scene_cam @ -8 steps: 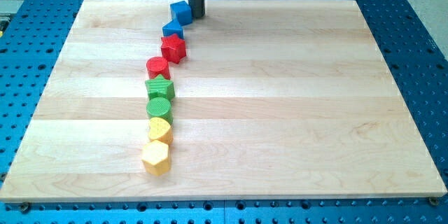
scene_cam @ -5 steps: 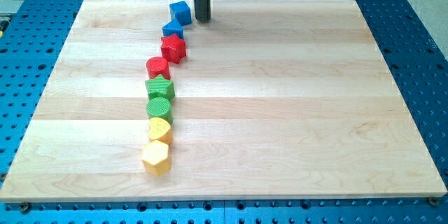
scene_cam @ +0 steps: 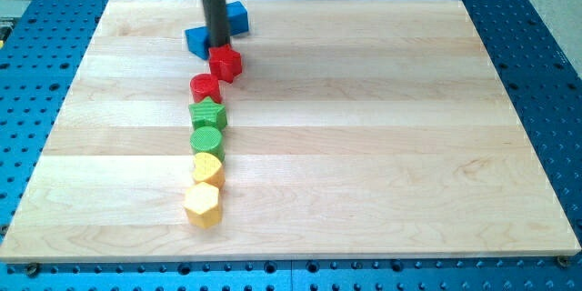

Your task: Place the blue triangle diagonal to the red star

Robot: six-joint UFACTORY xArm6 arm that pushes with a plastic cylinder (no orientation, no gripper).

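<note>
You are looking at my tip (scene_cam: 219, 46) sweeping sideways just above the red star (scene_cam: 225, 63), between the blue triangle (scene_cam: 197, 40) on the view's left and the blue cube (scene_cam: 236, 16) behind the rod toward the view's top right. There is no hand on this arm, only the bare rod, so nothing is being clasped or let go; it is working by pushing alone. The blue triangle is sitting up and to the left of the red star, close beside it, which I judge is already a diagonal placing. Below the star, a red cylinder (scene_cam: 205, 87), green star (scene_cam: 207, 114), green cylinder (scene_cam: 206, 139), yellow block (scene_cam: 208, 168) and yellow hexagon (scene_cam: 203, 205) are lining up down the wooden table (scene_cam: 382, 145), standing clear of the push.
</note>
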